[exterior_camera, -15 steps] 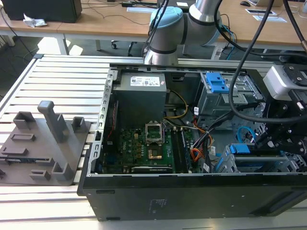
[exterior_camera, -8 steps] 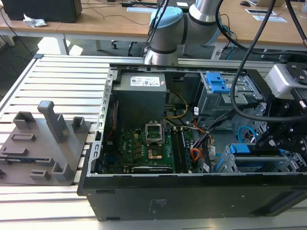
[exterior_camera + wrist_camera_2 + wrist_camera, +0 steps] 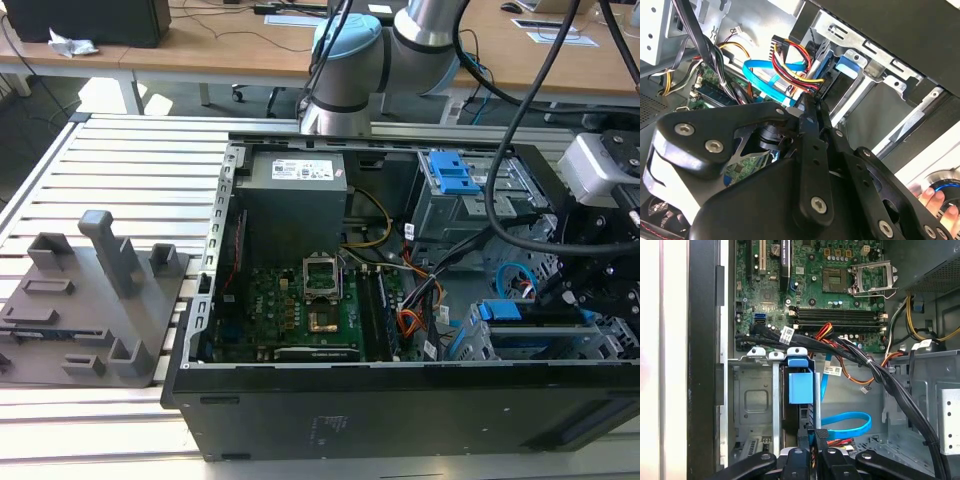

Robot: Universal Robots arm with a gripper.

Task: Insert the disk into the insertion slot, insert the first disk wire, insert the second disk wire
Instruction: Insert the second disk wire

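Observation:
The disk (image 3: 500, 312) sits in the insertion slot (image 3: 540, 342) at the exterior view's right, and its blue carrier (image 3: 800, 385) shows edge-on in the silver cage (image 3: 752, 400). My gripper (image 3: 562, 295) hangs just above the disk's rear end. Its fingers (image 3: 804, 436) stand close together at the disk's back edge. A flat blue disk wire (image 3: 852, 421) loops round and ends between them. In the second wrist view the gripper (image 3: 807, 102) meets that blue wire (image 3: 757, 75) and a bundle of red, yellow and black wires (image 3: 792, 60) at its tip.
The open black case (image 3: 300, 410) holds the motherboard (image 3: 300, 300), the power supply (image 3: 295, 190) and a taller cage with a blue latch (image 3: 452, 172). Black cable bundles (image 3: 860, 357) cross beside the slot. A grey fixture (image 3: 90, 300) stands left of the case. A person's fingers (image 3: 932, 197) show near the gripper.

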